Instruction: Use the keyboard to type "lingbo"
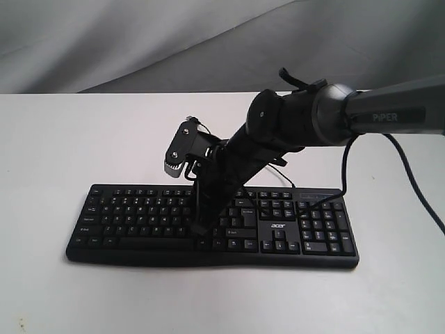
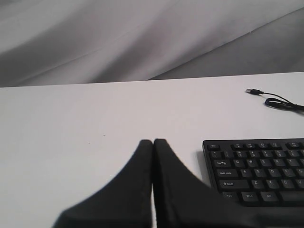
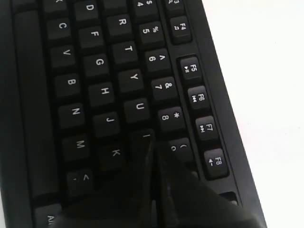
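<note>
the keyboard (image 1: 146, 212) is lying flat near the middle of the white worktop (image 1: 62, 139), its long side running across the exterior view and its number pad sitting toward the right arm's side. its cable (image 2: 280, 99) is trailing off behind it, the plug lying loose on the worktop.

the right arm (image 1: 361, 111) is reaching down across the middle of the keyboard. the right fingers (image 3: 164, 180) are pressing together with no gap and gripping nothing, forming a single point. that point is resting at the i key (image 3: 140, 137), with u, j and k showing just beside it. whether the key is actually going down i cannot tell.

the left fingers (image 2: 140, 161) are likewise sitting flat against each other, holding nothing. they are held nearly level, high above the worktop and well away from the keyboard, touching no key.

i is the second letter of "lingbo", so the typing is probably sitting at its second stroke, with l likely struck, though no screen is showing to confirm any letter. n, g, b and o are looking to be what is left. n, g and b are lying close to the point, and o just past i along the same row.
</note>
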`<state>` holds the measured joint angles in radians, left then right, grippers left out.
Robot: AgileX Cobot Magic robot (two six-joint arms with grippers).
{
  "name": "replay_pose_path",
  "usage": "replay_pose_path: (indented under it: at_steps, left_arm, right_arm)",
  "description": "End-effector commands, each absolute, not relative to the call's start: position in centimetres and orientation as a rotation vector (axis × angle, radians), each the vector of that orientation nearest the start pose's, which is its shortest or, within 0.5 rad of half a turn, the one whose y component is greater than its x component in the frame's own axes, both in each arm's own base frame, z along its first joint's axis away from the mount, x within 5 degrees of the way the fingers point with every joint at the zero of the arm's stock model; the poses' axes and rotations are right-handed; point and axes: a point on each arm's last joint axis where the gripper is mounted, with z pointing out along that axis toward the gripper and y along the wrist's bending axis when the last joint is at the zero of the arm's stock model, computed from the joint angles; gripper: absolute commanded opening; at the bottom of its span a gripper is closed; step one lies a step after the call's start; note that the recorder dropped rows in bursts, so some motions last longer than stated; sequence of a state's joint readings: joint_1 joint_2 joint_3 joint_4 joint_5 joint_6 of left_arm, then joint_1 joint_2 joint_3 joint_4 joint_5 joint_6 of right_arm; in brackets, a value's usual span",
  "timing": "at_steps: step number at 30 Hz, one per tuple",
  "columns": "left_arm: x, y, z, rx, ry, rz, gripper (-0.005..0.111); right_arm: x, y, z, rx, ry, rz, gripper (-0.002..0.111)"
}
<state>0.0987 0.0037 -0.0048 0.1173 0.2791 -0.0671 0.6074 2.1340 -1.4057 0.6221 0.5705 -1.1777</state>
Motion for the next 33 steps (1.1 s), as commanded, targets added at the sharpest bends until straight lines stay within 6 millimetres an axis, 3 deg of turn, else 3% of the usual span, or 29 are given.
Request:
replay_pose_path:
  at_steps: [1, 33]
  left_arm:
    - [5.44, 0.83, 18.92, -0.071, 1.749, 0.132, 0.001]
    - [5.44, 0.83, 18.92, -0.071, 1.749, 0.132, 0.001]
  right_arm:
    - [34.27, 26.97, 13.06, -1.626, 2.101, 0.409, 0.000]
    - [34.34, 26.90, 12.93, -1.646, 2.087, 0.387, 0.000]
